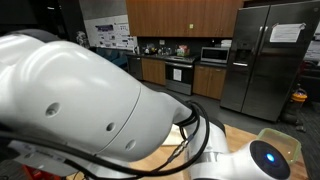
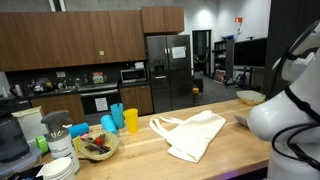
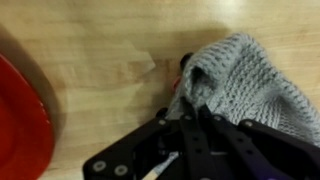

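The hand (image 3: 197, 112) is pinched together on the near edge of a grey knitted cloth (image 3: 248, 85). The cloth lies bunched on the wooden tabletop (image 3: 100, 50), apart from a red dish (image 3: 18, 120) at the frame's side. I'd worry the grip has only a fold of loose knit, so it could slip free, or stretch and snag. A small red spot (image 3: 181, 68) at the cloth's edge is too blurred to name. In an exterior view the arm (image 1: 80, 100) fills the frame, hiding hand and cloth.
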You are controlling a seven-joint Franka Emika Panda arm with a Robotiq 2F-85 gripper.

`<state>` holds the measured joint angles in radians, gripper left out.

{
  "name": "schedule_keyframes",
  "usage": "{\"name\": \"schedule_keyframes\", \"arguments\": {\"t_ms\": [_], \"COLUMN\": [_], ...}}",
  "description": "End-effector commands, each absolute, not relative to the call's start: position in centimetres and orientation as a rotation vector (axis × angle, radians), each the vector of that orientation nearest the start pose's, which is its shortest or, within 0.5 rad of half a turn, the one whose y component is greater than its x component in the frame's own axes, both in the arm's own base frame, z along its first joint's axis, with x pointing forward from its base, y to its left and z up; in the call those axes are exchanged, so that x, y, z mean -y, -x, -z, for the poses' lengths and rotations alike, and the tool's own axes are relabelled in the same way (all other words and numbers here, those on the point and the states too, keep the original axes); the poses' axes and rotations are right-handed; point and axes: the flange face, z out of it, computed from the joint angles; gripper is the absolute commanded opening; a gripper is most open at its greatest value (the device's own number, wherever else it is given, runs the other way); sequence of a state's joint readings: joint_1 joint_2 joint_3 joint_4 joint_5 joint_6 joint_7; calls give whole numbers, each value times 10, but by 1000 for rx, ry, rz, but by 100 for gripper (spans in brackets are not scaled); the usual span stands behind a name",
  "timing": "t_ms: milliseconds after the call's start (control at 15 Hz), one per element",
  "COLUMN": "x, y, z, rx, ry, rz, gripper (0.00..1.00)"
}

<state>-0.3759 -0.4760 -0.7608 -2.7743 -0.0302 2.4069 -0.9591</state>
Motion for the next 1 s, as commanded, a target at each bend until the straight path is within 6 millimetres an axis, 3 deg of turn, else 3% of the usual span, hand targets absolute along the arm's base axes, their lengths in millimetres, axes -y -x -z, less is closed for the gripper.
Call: {"name": "schedule_keyframes", "arguments": {"t_ms": [0,133,400,667,933], "x": [339,338,310,239,140], "y": [-143,-147,-204,-284,-344], "z": [-311,-311,-322,-340,-362], "rx": [-196,-166,40,388,720], "ry": [2940,2953,3000,3043,3088], "rz": [385,380,326,256,210], "gripper": [1,1,1,1,1]}}
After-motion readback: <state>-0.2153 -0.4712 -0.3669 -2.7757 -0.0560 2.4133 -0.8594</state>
